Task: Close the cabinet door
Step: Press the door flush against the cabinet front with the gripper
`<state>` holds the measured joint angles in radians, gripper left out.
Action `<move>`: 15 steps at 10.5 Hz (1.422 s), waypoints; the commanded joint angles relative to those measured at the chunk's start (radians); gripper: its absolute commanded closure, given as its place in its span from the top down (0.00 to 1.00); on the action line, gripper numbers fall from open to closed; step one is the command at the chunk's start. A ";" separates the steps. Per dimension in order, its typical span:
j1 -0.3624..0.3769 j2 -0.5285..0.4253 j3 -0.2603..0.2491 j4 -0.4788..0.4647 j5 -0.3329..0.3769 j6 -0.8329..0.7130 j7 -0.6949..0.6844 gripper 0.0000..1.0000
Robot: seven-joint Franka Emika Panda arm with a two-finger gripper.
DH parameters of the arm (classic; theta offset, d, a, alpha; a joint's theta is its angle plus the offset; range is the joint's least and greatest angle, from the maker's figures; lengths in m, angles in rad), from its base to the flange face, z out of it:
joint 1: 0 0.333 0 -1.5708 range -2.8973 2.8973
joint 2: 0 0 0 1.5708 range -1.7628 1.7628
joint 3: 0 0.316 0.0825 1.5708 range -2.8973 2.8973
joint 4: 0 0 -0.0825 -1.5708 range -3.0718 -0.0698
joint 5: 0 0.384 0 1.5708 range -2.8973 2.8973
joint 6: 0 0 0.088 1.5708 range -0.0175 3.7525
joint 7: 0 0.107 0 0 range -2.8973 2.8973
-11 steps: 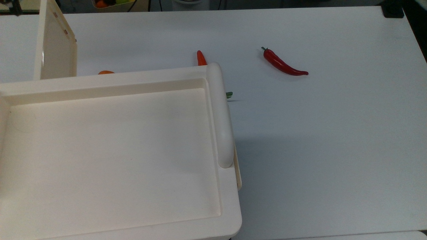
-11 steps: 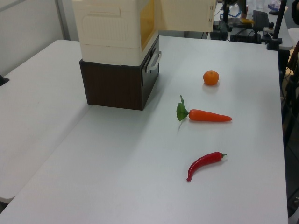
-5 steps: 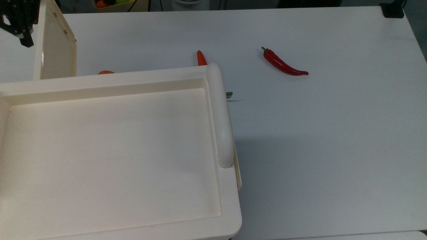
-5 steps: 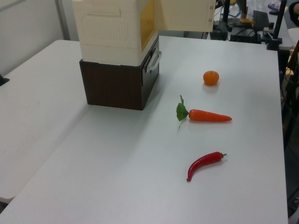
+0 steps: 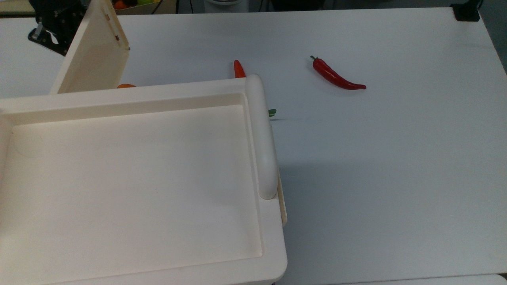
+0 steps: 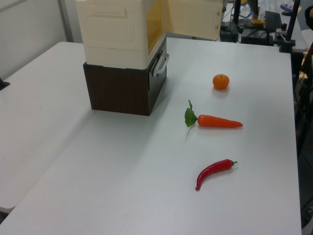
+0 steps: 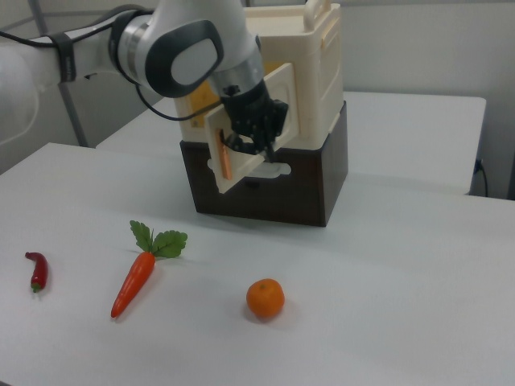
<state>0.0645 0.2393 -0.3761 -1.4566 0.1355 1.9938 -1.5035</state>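
On the white desk (image 7: pixel 386 265), nearest in the right view, lie an orange (image 7: pixel 265 297), a carrot (image 7: pixel 135 279) and a red chili (image 7: pixel 37 270). Behind them the cabinet (image 7: pixel 302 72) sits on a dark base (image 7: pixel 318 189), its cabinet door (image 7: pixel 241 137) half open. The claw (image 7: pixel 251 138) presses against the door; it is shut and holds nothing

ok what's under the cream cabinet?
The cabinet sits on a dark brown box with a pale handle on its front. The white table under that box is covered.
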 commanded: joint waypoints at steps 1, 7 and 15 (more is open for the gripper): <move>0.054 -0.032 0.049 -0.005 0.000 -0.058 0.286 0.00; 0.077 -0.022 0.166 -0.007 0.012 0.035 0.843 0.00; 0.081 0.073 0.266 -0.005 0.007 0.426 1.307 0.00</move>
<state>0.1390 0.2807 -0.1214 -1.4553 0.1357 2.2997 -0.2801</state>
